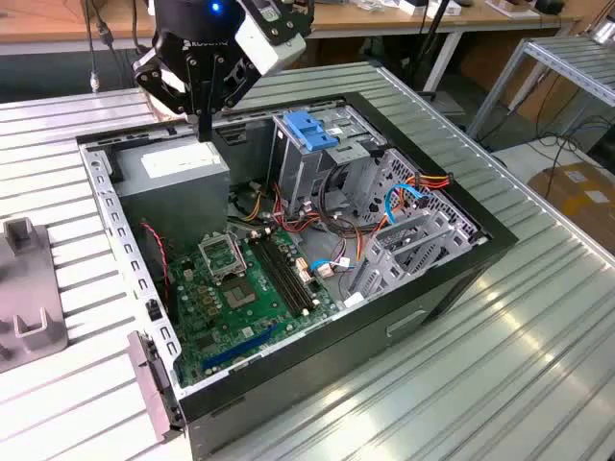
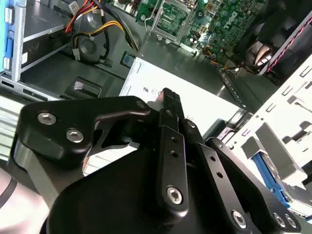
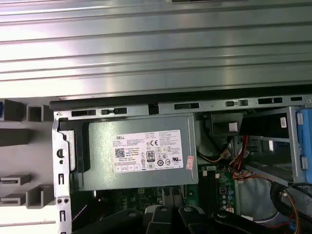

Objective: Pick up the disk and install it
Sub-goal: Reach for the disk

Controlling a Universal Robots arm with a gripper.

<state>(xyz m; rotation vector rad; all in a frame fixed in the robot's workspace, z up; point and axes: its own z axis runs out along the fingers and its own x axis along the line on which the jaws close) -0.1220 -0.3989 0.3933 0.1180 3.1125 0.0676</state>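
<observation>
Disk [image 2: 267, 171]: blue-railed edge partly seen in the second wrist view, past the case's perforated rim, off to one side of the pincer's linkage and clear of its tips. Closed pincer [image 1: 204, 127], fingers together, nothing between them. It hangs tip-down over the rear corner of the open case [image 1: 317, 375]. Right below the tips: grey supply [image 3: 136, 153] with a white label. Green board [image 1: 240, 288] lies beyond the supply, farther from the pincer. Blue-topped cage [image 1: 312, 130] stands beside the pincer, inside the case.
</observation>
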